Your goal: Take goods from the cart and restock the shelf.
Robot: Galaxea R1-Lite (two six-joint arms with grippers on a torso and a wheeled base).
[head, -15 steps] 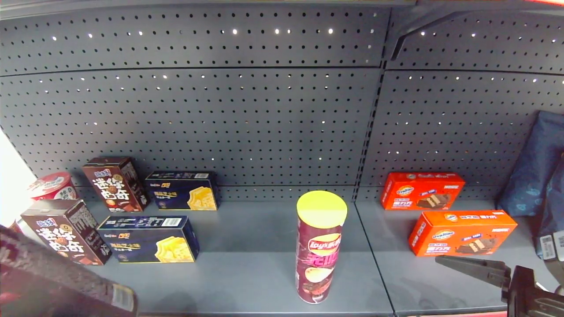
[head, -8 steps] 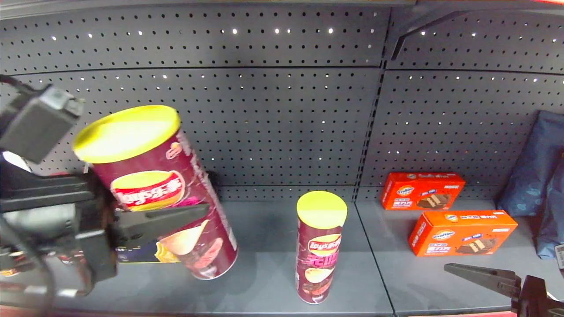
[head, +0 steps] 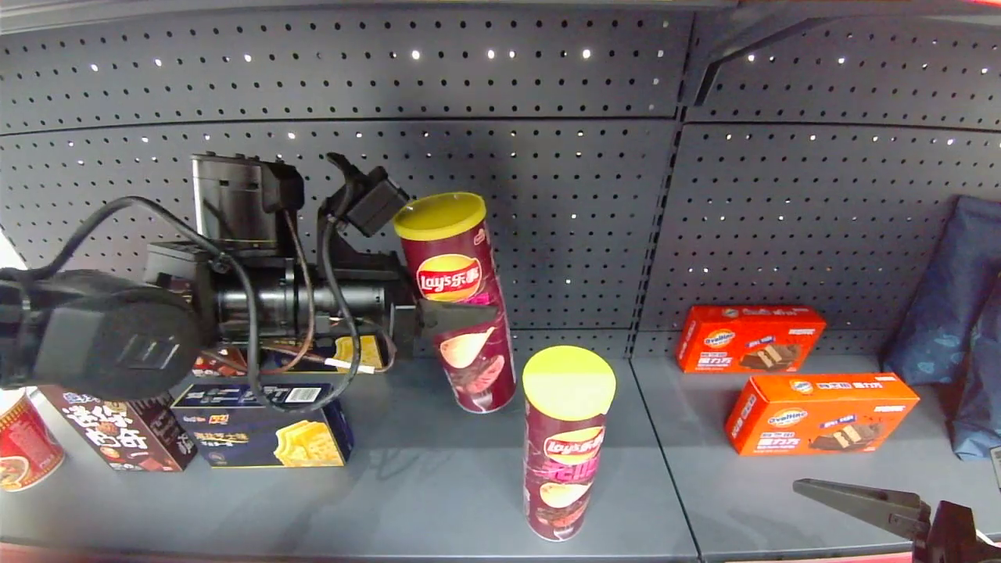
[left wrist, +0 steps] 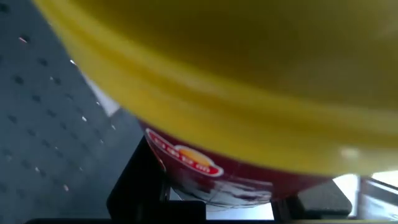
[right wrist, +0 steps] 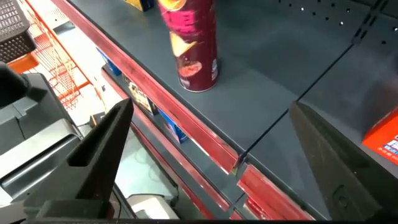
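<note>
**Tilted can may topple when set down**

The left claw (head: 473,314) is clamped round the middle of the held can (head: 447,270). That can hangs tilted at the back of the shelf (head: 422,493), lid leaning left and base close to the deck; I cannot tell whether it touches. Let go at this lean, it would likely land on its rim and fall over. It could then roll into the front can (head: 567,446), which stands upright just beside it near the shelf's front edge, and push it off. The arm's cable (head: 117,205) loops down over the blue boxes (head: 266,426) and might snag one as the arm pulls out. The right claw (right wrist: 211,106) is spread wide with nothing in it, low before the shelf's edge.

The deck is smooth grey metal, so a can would probably slide easily. Pegboard (head: 508,211) backs it, and orange boxes (head: 817,410) lie in the right bay, well apart
</note>
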